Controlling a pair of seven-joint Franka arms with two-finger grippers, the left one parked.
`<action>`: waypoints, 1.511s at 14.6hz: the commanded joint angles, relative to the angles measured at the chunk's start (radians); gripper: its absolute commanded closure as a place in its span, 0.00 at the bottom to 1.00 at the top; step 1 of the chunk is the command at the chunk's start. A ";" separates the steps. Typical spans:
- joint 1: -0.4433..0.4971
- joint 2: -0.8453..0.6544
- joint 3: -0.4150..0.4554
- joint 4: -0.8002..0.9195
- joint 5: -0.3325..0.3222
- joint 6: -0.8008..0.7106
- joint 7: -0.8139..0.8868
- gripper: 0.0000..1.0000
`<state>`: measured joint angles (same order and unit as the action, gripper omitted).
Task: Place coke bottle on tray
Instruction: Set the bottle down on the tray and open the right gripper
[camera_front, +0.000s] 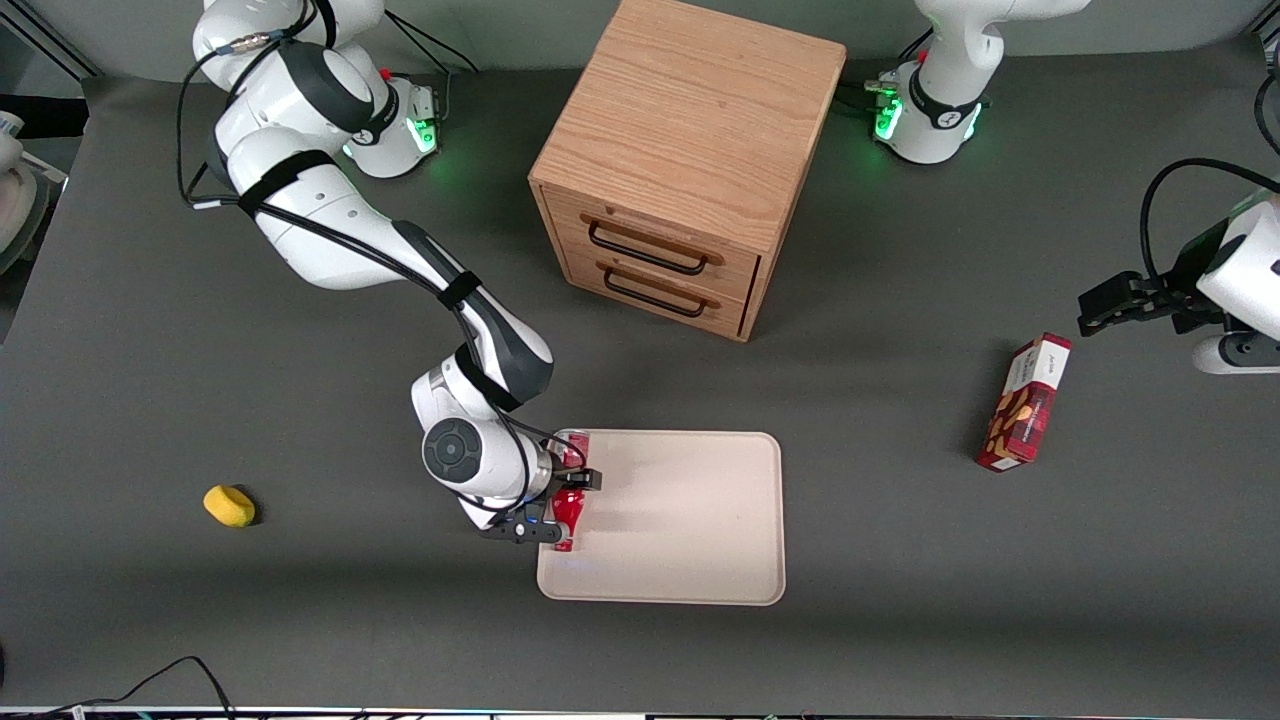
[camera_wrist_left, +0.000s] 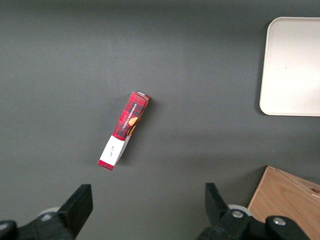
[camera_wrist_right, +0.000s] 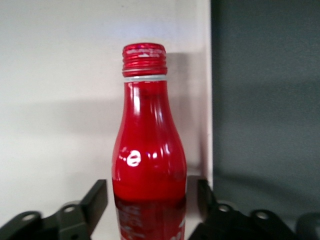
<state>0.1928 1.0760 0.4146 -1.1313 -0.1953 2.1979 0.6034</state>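
Observation:
The coke bottle (camera_front: 570, 515) is small, red and slim. It lies on the cream-beige tray (camera_front: 690, 530) at the tray's edge toward the working arm's end. My right gripper (camera_front: 560, 503) is low over that edge and straddles the bottle's body. In the right wrist view the bottle (camera_wrist_right: 149, 150) points its red cap away from the wrist, over the tray (camera_wrist_right: 60, 75). The black fingers (camera_wrist_right: 97, 197) stand on either side of it, with a small gap on each side. The gripper (camera_wrist_right: 151, 200) is open. The bottle's base end shows past the gripper in the front view.
A wooden two-drawer cabinet (camera_front: 690, 160) stands farther from the front camera than the tray. A red snack box (camera_front: 1025, 405) lies toward the parked arm's end and also shows in the left wrist view (camera_wrist_left: 124, 131). A yellow object (camera_front: 229, 505) lies toward the working arm's end.

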 joint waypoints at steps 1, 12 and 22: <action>0.007 0.015 0.003 0.031 -0.019 -0.001 -0.005 0.00; 0.005 -0.005 0.010 0.031 -0.027 -0.004 -0.004 0.00; -0.044 -0.387 0.021 0.028 -0.018 -0.442 -0.017 0.00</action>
<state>0.1779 0.7965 0.4333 -1.0663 -0.2041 1.8599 0.6034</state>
